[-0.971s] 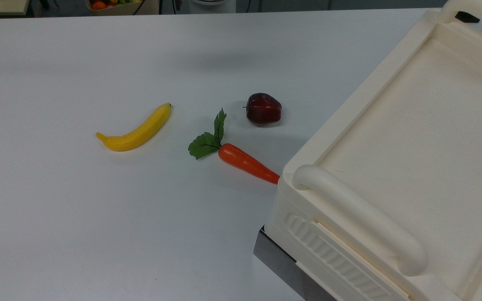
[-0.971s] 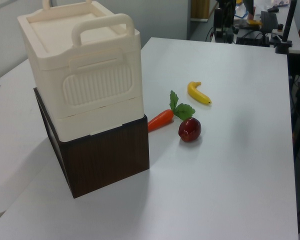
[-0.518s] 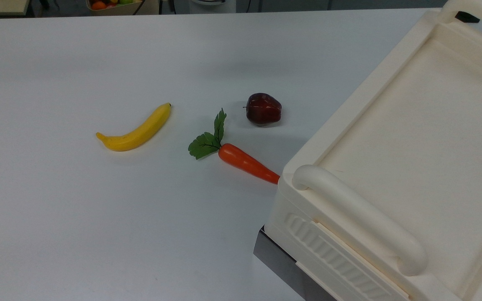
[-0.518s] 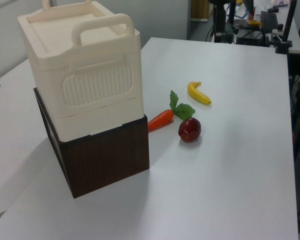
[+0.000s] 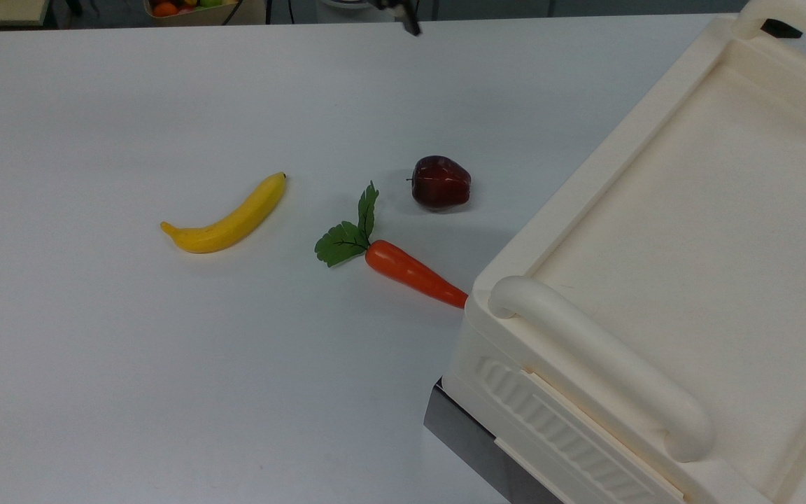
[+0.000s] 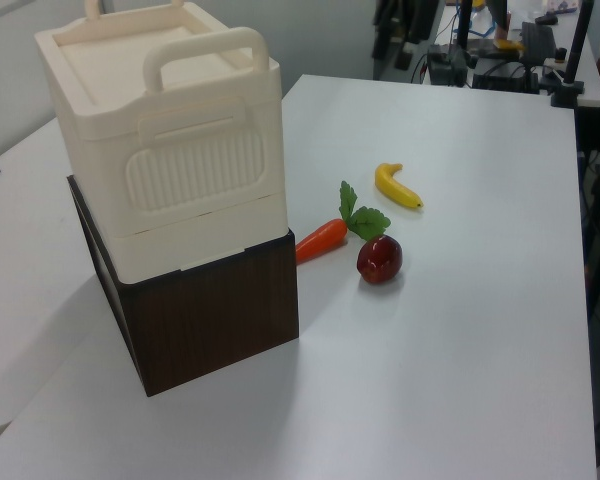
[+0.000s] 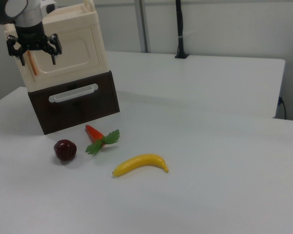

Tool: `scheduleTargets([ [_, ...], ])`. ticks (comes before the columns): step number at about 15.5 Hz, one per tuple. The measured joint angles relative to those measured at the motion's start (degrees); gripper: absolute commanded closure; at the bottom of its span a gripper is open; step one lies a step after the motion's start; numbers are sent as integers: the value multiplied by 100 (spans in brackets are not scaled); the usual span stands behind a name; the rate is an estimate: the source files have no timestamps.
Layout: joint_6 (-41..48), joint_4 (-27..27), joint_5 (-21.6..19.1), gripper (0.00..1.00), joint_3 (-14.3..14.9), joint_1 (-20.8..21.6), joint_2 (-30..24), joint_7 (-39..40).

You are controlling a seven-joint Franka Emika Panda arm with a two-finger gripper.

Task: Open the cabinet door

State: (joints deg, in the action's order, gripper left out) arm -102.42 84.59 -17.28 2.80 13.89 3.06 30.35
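The cabinet door is a cream panel with a recessed centre on the front of the cream cabinet, and it stands closed. A copper-coloured bar handle sits near the door's left end in the right view. My gripper hangs open with nothing between its dark fingers, and in the right view it overlaps the door's left end. In the top view a dark fingertip pokes in at the upper edge, well away from the cabinet.
The cabinet rests on a dark brown drawer box with a white handle. On the white table lie a banana, a carrot just in front of the drawer box, and a dark red apple.
My gripper has come into sight at the top view's upper edge and has moved left in the left view's top. The cabinet and the fruit have not moved.
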Motion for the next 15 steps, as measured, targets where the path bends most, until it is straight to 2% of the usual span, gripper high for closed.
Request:
scheduleTargets([
  [4, -869, -2, -1, 0, -9, 533, 328, 61],
  [8, -1969, -4, -1, 0, -11, 876, 738, 217],
  [12, -2802, -33, 0, 13, -12, 1158, 1060, 221],
  [13, -2908, -39, 0, 19, -12, 1205, 1109, 225],
  [15, -3038, -47, 1, 39, -12, 1265, 1173, 245],
])
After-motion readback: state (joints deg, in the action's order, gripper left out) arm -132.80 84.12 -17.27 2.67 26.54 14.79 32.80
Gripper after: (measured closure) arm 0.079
